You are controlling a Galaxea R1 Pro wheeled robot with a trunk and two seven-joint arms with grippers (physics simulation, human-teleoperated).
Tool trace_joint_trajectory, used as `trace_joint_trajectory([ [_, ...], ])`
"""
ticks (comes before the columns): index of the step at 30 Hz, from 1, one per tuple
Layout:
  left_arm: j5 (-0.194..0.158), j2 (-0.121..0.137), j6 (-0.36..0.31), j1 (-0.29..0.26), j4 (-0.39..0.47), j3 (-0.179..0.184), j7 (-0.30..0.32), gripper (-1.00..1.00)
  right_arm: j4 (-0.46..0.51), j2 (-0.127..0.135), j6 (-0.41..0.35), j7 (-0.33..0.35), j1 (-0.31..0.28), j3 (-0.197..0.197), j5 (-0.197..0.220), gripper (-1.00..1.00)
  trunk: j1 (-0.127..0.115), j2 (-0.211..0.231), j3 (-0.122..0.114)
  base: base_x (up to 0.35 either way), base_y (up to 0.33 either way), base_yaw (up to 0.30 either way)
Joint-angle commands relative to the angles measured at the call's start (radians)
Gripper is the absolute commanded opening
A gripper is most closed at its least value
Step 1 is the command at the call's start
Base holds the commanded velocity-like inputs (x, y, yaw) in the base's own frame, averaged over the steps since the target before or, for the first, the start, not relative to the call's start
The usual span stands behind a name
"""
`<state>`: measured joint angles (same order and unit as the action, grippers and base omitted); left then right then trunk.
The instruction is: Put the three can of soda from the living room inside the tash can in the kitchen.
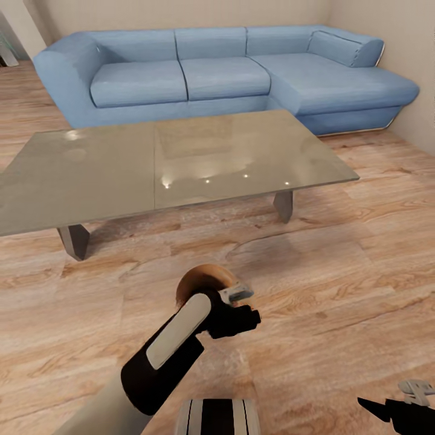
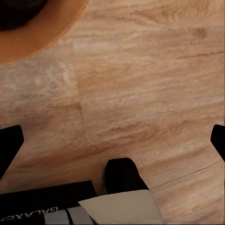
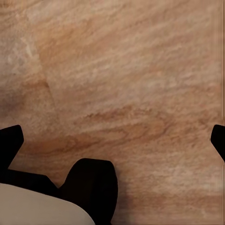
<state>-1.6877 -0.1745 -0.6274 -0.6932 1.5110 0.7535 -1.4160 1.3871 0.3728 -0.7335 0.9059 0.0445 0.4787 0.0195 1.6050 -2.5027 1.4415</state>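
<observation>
Nearest the robot, the right claw (image 1: 417,393) sits low at the corner of the head view over bare plank floor (image 1: 338,290); in its wrist view the two dark fingertips stand wide apart at the frame edges with nothing but wood grain between them, so it is open and empty. Just ahead, the left claw (image 1: 238,308) hovers over the floor, its fingertips likewise spread and holding nothing. Beside and partly behind it stands the tash can (image 1: 202,279), a coppery round rim with a dark inside; what lies in it I cannot tell, since the arm covers most of the opening. Beyond that is the low grey bench (image 1: 169,169), its top bare and glossy, and farther back the blue sofa (image 1: 223,75). No soda can is visible anywhere. My judgement: the step in hand is searching the living room for the cans, and the next move calls for turning the head or base to find them.
</observation>
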Motion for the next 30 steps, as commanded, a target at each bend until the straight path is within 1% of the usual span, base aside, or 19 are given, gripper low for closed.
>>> trace_joint_trajectory([
  [1,0.0,0.0,0.018,0.0,0.0,0.026,-0.001,1.0,0.0,0.0,0.001,-0.004,0.0,0.0,-0.003,1.0,0.0,0.0,-0.002,0.0,0.0,0.0],
  [4,0.0,0.0,0.053,0.001,0.0,0.06,-0.003,1.0,0.0,-0.002,0.001,-0.011,0.0,-0.001,-0.009,1.0,0.0,0.0,-0.007,0.0,0.0,0.0],
  [5,0.001,0.0,0.081,0.001,0.0,0.089,-0.005,1.0,0.0,-0.005,0.001,-0.016,0.0,-0.003,-0.013,1.0,0.0,0.0,-0.008,-0.01,0.0,0.0],
  [8,0.002,0.0,0.117,0.001,0.0,0.132,-0.006,1.0,0.0,-0.011,0.002,-0.022,0.0,-0.01,-0.017,1.0,0.0,0.0,-0.013,-0.065,0.01,0.0],
  [9,0.003,0.0,0.133,0.001,0.0,0.151,-0.007,1.0,0.0,-0.013,0.002,-0.024,0.0,-0.015,-0.019,1.0,0.0,0.0,-0.015,-0.178,0.057,0.0],
  [13,0.003,0.0,0.154,0.002,0.0,0.177,-0.019,1.0,0.0,-0.016,0.003,-0.027,0.0,-0.026,-0.02,1.0,0.0,0.0,-0.022,-0.236,0.086,0.0],
  [21,0.003,0.0,0.168,0.005,0.0,0.183,-0.091,1.0,-0.001,-0.019,0.003,-0.031,0.0,-0.034,-0.022,1.0,0.0,0.0,-0.035,-0.294,0.138,0.0],
  [24,0.003,0.003,0.17,0.007,0.0,0.173,-0.104,1.0,-0.001,-0.02,0.003,-0.033,0.0,-0.035,-0.022,1.0,0.0,0.0,-0.04,-0.308,0.162,0.0],
  [25,0.003,0.013,0.17,0.008,0.0,0.166,-0.106,1.0,-0.001,-0.02,0.003,-0.034,0.0,-0.035,-0.022,1.0,0.0,0.0,-0.042,-0.31,0.166,0.0],
  [26,0.003,0.038,0.171,0.01,0.0,0.149,-0.11,1.0,-0.001,-0.02,0.003,-0.035,0.0,-0.036,-0.022,1.0,0.0,0.0,-0.043,-0.31,0.169,0.0],
  [30,0.003,0.102,0.172,0.019,0.0,0.111,-0.108,1.0,-0.002,-0.02,0.003,-0.036,0.0,-0.036,-0.022,1.0,0.0,0.0,-0.05,-0.311,0.172,0.0],
])
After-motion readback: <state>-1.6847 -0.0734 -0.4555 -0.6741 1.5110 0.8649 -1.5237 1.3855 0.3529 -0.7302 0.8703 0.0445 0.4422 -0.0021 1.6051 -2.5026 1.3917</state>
